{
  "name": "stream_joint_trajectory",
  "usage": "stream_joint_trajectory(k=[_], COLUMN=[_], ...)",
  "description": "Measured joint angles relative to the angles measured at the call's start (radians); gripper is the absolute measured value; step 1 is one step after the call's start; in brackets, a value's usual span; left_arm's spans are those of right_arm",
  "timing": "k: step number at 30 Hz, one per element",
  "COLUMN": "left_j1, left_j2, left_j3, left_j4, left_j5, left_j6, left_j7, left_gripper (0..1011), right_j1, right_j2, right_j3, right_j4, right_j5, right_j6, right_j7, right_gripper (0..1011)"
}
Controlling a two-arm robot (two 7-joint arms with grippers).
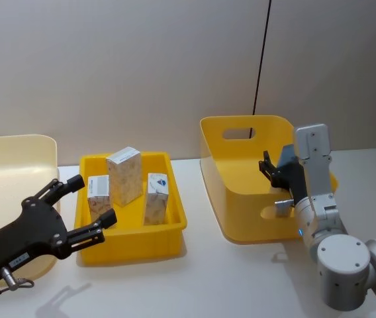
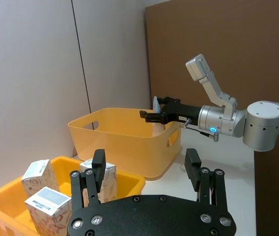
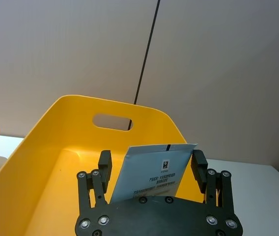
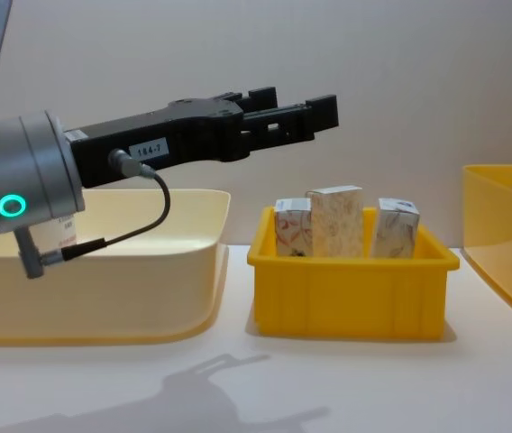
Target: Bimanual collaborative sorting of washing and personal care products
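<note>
So right now the right gripper has its jaws wide open around a light-blue packet, over the open top of the big yellow bin on the right side of the surface. The left gripper hangs in the air by the left edge of the small yellow tray, jaws spread wide with nothing in them. Three marbled cartons stand upright in that tray. A cream bin sits just left of it.
</note>
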Motion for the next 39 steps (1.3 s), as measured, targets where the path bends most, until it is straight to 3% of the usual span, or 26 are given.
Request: stream_joint_trajectory(k=[13, 26, 39], left_j1=[0.000, 0.000, 0.000], left_j2=[0.000, 0.000, 0.000], left_j3=[0.000, 0.000, 0.000], left_j4=[0.000, 0.000, 0.000], left_j5=[0.000, 0.000, 0.000], left_j6=[0.000, 0.000, 0.000], left_j7=[0.000, 0.000, 0.000], left_gripper=[1003, 1003, 1003], right_j1=[-0.012, -0.071, -0.103], right_j2=[0.003, 0.009, 0.015], right_j3=[0.004, 0.016, 0.022], right_j4=[-0.022, -0.132, -0.192], right_j5=[0.004, 0.023, 0.027], right_j6=[-0.026, -0.073, -0.099], right_j7=[0.020, 0.063, 0.098], right_gripper=[1001, 1001, 1001])
